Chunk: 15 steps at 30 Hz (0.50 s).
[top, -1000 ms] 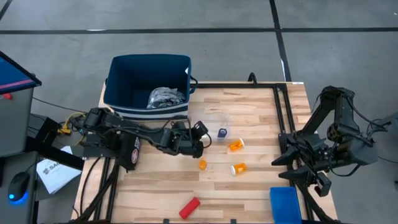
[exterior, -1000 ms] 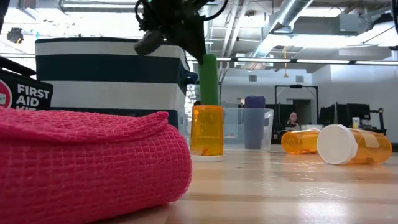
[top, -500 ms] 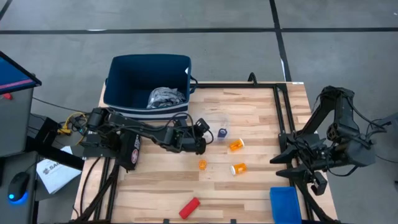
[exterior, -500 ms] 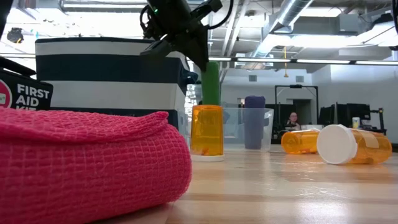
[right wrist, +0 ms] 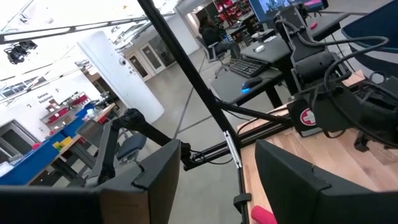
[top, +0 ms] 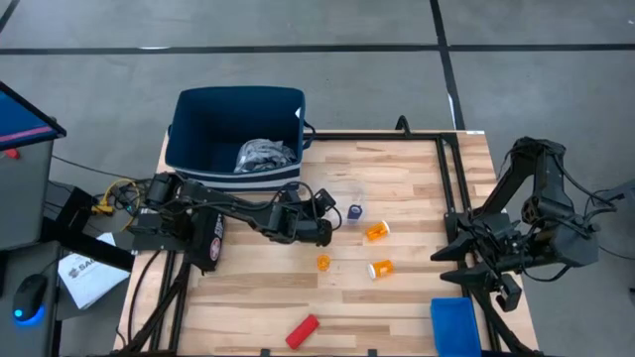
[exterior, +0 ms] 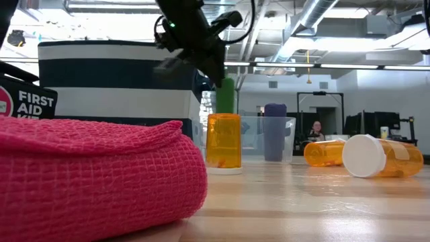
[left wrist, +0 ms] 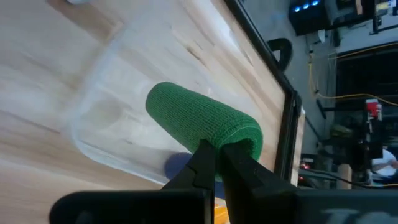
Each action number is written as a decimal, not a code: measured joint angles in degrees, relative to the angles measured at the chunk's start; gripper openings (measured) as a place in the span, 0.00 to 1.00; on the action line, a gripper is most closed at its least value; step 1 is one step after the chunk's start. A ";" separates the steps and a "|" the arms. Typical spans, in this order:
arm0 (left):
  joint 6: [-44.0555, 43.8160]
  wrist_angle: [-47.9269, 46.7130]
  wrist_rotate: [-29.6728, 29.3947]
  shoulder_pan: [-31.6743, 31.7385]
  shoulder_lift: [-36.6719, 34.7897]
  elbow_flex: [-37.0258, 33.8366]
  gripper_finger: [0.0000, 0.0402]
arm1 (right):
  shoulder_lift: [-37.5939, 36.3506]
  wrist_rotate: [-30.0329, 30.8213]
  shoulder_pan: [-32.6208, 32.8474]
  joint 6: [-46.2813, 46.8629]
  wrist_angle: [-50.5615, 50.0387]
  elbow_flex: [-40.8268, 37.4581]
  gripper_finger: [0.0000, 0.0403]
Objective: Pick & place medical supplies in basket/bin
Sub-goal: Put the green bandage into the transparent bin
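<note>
The left pincer [left wrist: 216, 149] is pressed together on one end of a green cylinder [left wrist: 202, 121], pinching its fabric edge between the fingers so that the roll hangs from it above the clear plastic tray [left wrist: 102, 124]. In the low view the green cylinder [exterior: 226, 96] hangs upright under the pincer, behind a standing orange pill bottle [exterior: 223, 141] and beside a purple cylinder [exterior: 274, 131] that stands inside the tray. From above, the left pincer [top: 322, 206] sits over the middle of the wooden surface [top: 258, 297], with the purple cylinder [top: 354, 211] just beyond it toward the right arm. Two more orange pill bottles [top: 376, 231] lie on their sides a little farther that way, and the upright one [top: 322, 262] stands near the pincer on the side away from the basket. Behind the pincer, on the far left corner of the surface, stands the navy basket [top: 189, 139] with the grey-blue cloth bundle [top: 264, 155] lying inside it. A red cylinder [top: 303, 330] lies well apart near the front edge. The right pincer [top: 496, 288] waits at the surface's right edge with its fingers spread and holding nothing, just beside the small blue bin [top: 454, 325].
</note>
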 joint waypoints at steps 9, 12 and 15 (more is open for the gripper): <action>0.05 2.13 1.53 -0.39 1.66 -0.02 0.00 | 0.00 0.00 -0.01 0.44 -0.38 0.00 0.51; 0.06 1.94 1.31 -0.44 1.66 -0.04 0.00 | 0.00 -0.01 0.00 0.44 -0.46 0.00 0.51; 0.45 1.69 1.53 -0.34 1.66 -0.04 0.00 | 0.00 -0.01 0.00 0.44 -0.48 0.00 0.51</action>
